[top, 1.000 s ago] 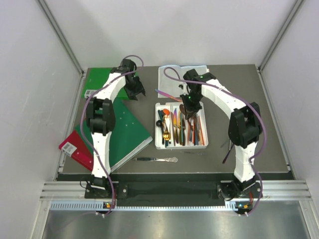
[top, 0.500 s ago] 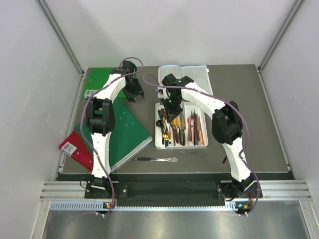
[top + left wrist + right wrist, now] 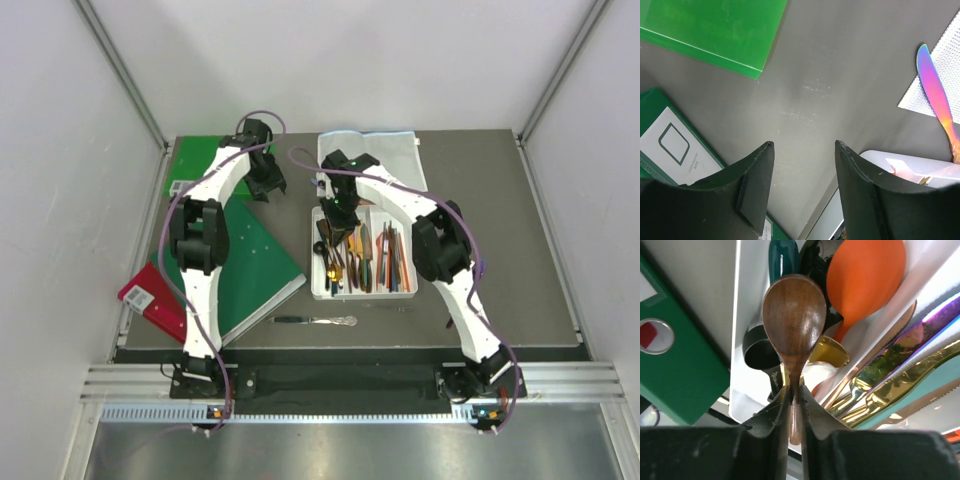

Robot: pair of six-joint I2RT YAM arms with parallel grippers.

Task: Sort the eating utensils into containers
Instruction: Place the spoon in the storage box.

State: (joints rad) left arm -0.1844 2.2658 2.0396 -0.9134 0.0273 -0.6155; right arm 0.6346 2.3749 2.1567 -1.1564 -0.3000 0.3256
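Observation:
The white compartment tray [image 3: 315,291] lies mid-table and holds several utensils in gold, orange, black and teal. My right gripper [image 3: 340,212] is opening to let go of the handle of a brown wooden spoon [image 3: 794,320], lowered into the tray's [image 3: 737,315] left compartment, over an orange spoon [image 3: 865,275], a gold spoon [image 3: 832,352] and a black scoop [image 3: 760,352]. My left gripper [image 3: 268,186] is open and empty over the bare grey table. An iridescent knife [image 3: 936,95] lies to its right, half on a white mesh mat [image 3: 942,65]. A silver knife [image 3: 315,321] lies in front of the tray.
Green books [image 3: 245,255] and a red book [image 3: 150,296] cover the table's left side. A green book corner [image 3: 715,35] and a labelled green folder [image 3: 675,145] show under the left wrist. The white mesh mat [image 3: 395,150] lies behind the tray.
My right gripper has moved left with the wooden spoon, from over the tray's middle to its left end. The left gripper has barely moved.

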